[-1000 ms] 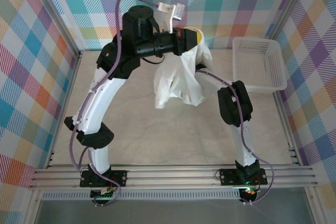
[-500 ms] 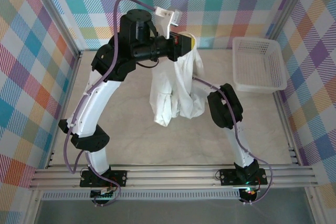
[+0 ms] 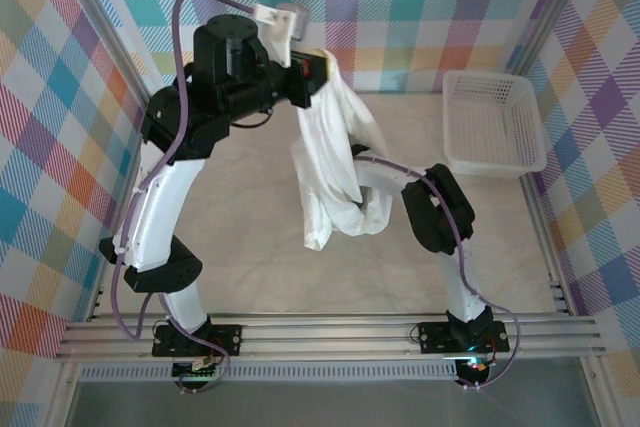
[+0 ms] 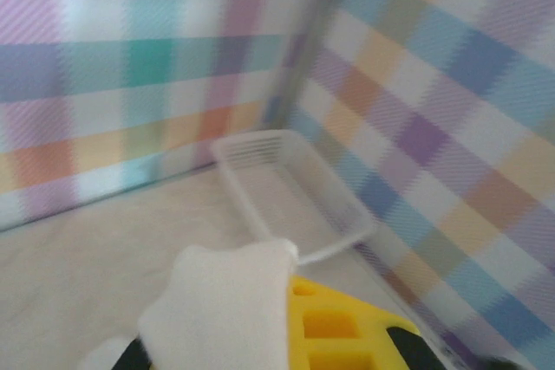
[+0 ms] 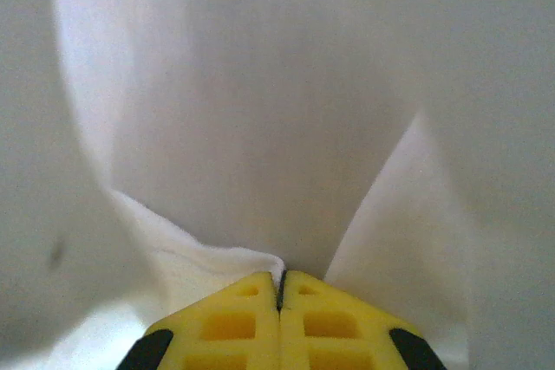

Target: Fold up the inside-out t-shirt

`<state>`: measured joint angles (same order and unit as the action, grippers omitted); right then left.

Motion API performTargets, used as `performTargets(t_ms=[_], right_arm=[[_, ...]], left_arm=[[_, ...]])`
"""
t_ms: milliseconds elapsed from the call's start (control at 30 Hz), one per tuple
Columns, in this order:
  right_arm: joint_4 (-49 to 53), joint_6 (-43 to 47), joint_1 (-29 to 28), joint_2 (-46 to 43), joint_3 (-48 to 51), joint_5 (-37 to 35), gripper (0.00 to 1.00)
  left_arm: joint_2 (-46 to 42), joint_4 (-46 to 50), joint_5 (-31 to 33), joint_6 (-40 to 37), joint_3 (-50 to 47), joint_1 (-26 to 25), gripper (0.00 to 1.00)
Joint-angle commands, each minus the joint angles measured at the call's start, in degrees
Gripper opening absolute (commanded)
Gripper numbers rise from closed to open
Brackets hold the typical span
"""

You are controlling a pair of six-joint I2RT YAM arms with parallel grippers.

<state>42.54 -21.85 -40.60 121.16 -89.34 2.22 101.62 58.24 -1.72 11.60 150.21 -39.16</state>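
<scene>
Item: plain white thin-cloth inside-out t-shirt (image 3: 335, 147), hung aloft, unfolded | my left pincer (image 4: 279, 305) clenched on its top edge | my right pincer (image 5: 279, 285) clamped, apparently nipping a lower fold | step: straightening | next, I judged: spread flat.

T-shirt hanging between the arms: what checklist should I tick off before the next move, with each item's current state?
1. Left jaws shut on the t-shirt, holding its top end high: ok.
2. Right jaws shut: ok.
3. Cloth actually pinched between the right jaws: cannot tell; a fold meets their tips.
4. T-shirt spread flat for folding: not ok, it hangs bunched.
5. Basket apart from the t-shirt: ok.
6. T-shirt's lower end resting on the table: cannot tell.
</scene>
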Motion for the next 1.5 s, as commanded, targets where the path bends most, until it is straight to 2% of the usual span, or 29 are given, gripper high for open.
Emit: performTargets(t_ms=[0, 67, 167, 267, 400, 500, 533, 567, 600, 633, 667, 733, 800, 867, 967, 1100, 1167, 1200, 1300, 1367, 1467], right_arm=[[0.88, -2.64, -1.85, -9.93, 7.35, 8.85, 0.0], [-0.76, -3.68, -1.78, -16.19, 9.44, 9.17, 0.0], [-2.11, -6.85, -0.19, -25.16, 10.39, 7.88, 0.0], [-6.09, -9.37, 2.42, -33.25, 10.54, 7.51, 0.0], [-8.29, -9.82, 5.92, -38.7, 6.77, 5.22, 0.0], [-11.04, -9.45, 6.86, -41.08, 4.89, 0.79, 0.0], [-12.72, -9.62, 7.18, -41.89, 4.71, -0.62, 0.0], [-14.41, -9.74, 7.54, -42.2, 4.53, -0.43, 0.0], [-15.99, -9.71, 7.77, -42.4, 4.44, 0.28, 0.0], [-17.55, -9.6, 7.82, -42.54, 4.63, 0.84, 0.0], [-19.79, -9.59, 7.82, -42.68, 5.33, 1.42, 0.0], [-23.46, -11.59, 7.97, -42.53, 7.15, 3.82, 0.0], [-24.8, -13.6, 8.08, -41.45, 7.34, 7.04, 0.0], [-26.75, -15.11, 8.17, -40.56, 7.72, 10.02, 0.0], [-28.41, -16.83, 8.17, -38.86, 7.39, 15.09, 0.0], [-30.72, -17.46, 8.1, -35.64, 5.76, 27.93, 0.0], [-31.52, -18.13, 8.08, -35.21, 5.63, 30.79, 0.0], [-30.93, -18.19, 8.07, -35.54, 5.49, 30.47, 0.0], [-29.07, -16.55, 8.21, -38.12, 5.31, 26.44, 0.0], [-28.6, -14.8, 8.59, -41.24, 5.82, 22.69, 0.0], [-31.12, -10.59, 9.17, -47.25, 10.92, 19.56, 0.0]], left_arm=[[-0.1, 4.49, 6.89, 4.9, -7.59, 12.37, 0.0], [-1.3, 2.07, 5.59, 5.56, -16.77, 17.52, 0.0], [-3.45, -3.07, 0.44, 8.49, -32.74, 24.89, 0.0], [-5.48, -8.96, -6.03, 11.3, -48.33, 29.58, 0.0], [-8.63, -17.05, -15.18, 13.18, -67.18, 30.63, 0.0], [-10.78, -19.99, -15.7, 14.15, -76.21, 30.57, 0.0], [-11.81, -20.55, -15.32, 14.09, -78.27, 30.56, 0.1], [-12.95, -20.86, -15.17, 14.0, -79.43, 30.7, 0.25], [-14.08, -21.04, -15.6, 13.54, -79.72, 30.67, 0.47], [-15.14, -20.8, -15.93, 13.11, -79.38, 30.72, 0.62], [-16.29, -20.19, -16.59, 12.48, -78.28, 30.71, 0.73], [-18.46, -20.39, -21.75, 11.85, -75.59, 30.44, 0.84], [-20.2, -22.23, -27.91, 11.96, -73.88, 28.66, 0.88], [-20.94, -22.23, -31.16, 10.24, -71.56, 25.21, 0.91], [-22.25, -23.12, -29.92, 5.2, -68.66, 19.77, 0.94], [-21.57, -30.27, -34.76, 1.17, -67.18, 17.28, 0.99], [-17.78, -27.22, -28.83, 0.59, -63.37, 17.36, 0.99], [-14.81, -25.15, -26.13, 0.1, -60.51, 17.51, 0.99], [-7.46, -20.31, -29.39, -1.37, -56.08, 17.46, 0.98], [-6.52, -21.94, -30.81, 0.32, -58.56, 17.36, 0.98], [-9.45, -25.49, -26.94, 2.73, -65.13, 17.47, 0.98]])
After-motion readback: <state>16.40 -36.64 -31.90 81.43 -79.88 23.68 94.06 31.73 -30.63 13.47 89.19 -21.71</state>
